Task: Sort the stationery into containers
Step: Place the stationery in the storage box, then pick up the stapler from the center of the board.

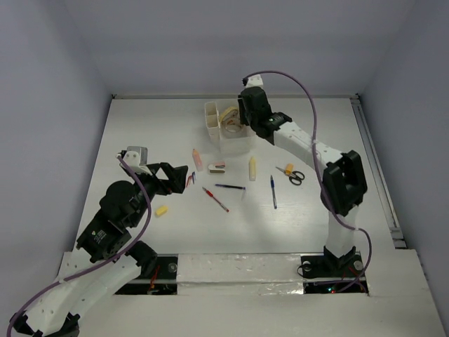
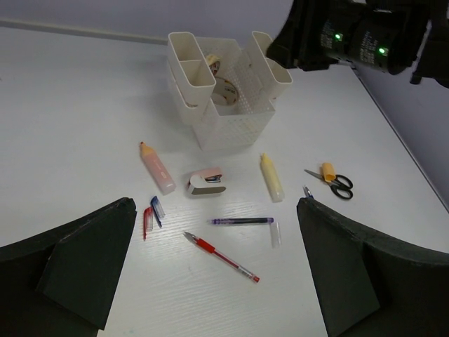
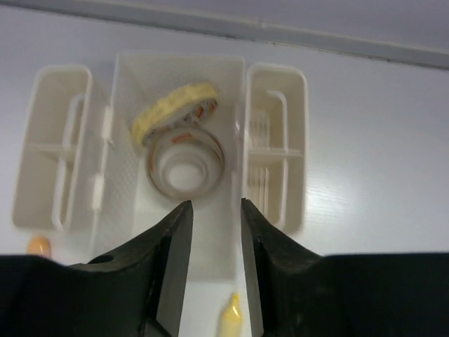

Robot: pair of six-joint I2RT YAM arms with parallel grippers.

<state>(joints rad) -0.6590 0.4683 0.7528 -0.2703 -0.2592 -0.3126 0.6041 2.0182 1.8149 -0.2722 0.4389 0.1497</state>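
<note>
Well, on my white surface (image 1: 337, 126) the white desk organizer (image 2: 235, 126) sits toward 12 o'clock. My right tool (image 3: 216, 205) hangs over its middle compartment, fingers slightly parted, pinching nothing. My left tool (image 2: 216, 203) is spread wide at 9 o'clock. Two tape rolls (image 3: 184, 165) lie in that compartment. A red pen (image 2: 221, 257), yellow stick (image 2: 271, 177) and scissors (image 2: 339, 186) lie loose mid-surface.

White arm links (image 1: 300, 140) with black joints, purple cables (image 1: 311, 105), matte black fingers (image 3: 172, 253), seemingly green lights (image 2: 337, 36) on one wrist
</note>
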